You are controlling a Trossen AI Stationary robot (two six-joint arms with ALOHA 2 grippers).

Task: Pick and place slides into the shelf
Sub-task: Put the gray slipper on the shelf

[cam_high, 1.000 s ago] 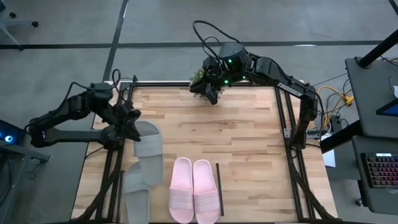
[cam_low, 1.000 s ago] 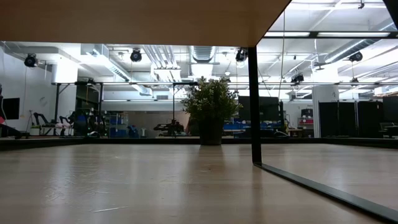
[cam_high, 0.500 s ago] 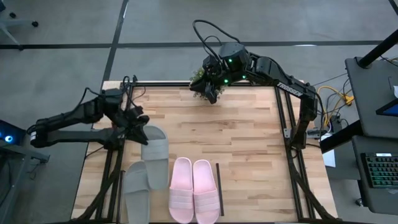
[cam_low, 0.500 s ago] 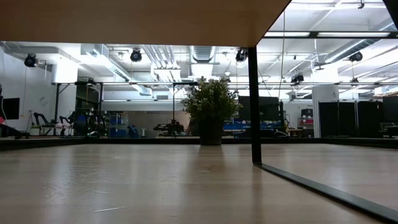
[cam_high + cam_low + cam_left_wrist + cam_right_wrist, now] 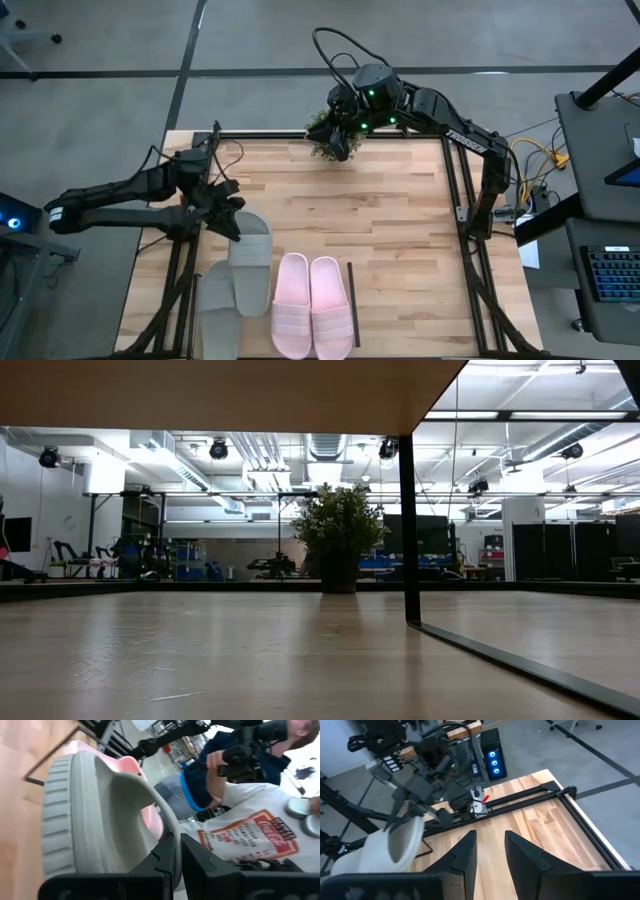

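Observation:
My left gripper (image 5: 228, 208) is shut on a grey-green slide (image 5: 250, 252) at the table's left, just beside the pink pair. The second grey-green slide (image 5: 218, 305) lies flat on its sole at the near left, and the held slide partly overlaps it in the high view. The pink pair (image 5: 312, 305) lies side by side near the front edge. To its right a thin black bar (image 5: 352, 290) marks the shelf. My right gripper (image 5: 338, 148) hangs open and empty over the far edge, and its wrist view shows the held slide (image 5: 395, 842). My left gripper pinches the edge of the grey-green slide's wide strap (image 5: 167, 827) between its two fingers. The fingers (image 5: 197, 857) come nearly level from the table's left. The slide sits tilted in the hold. Whether its lower end touches the table I cannot tell.
A potted plant (image 5: 325, 135) stands at the far edge under my right arm, and the low view shows it too (image 5: 338, 540). Black arm frames (image 5: 470, 200) run along both sides of the table. A person (image 5: 240, 820) shows beyond the table. Bare wood (image 5: 380, 210) lies mid-table.
My left gripper has sunk and gone toward the near edge and slightly right, staying shut. It has carried the grey-green slide closer to the pink pair and over the edge of the other grey-green slide.

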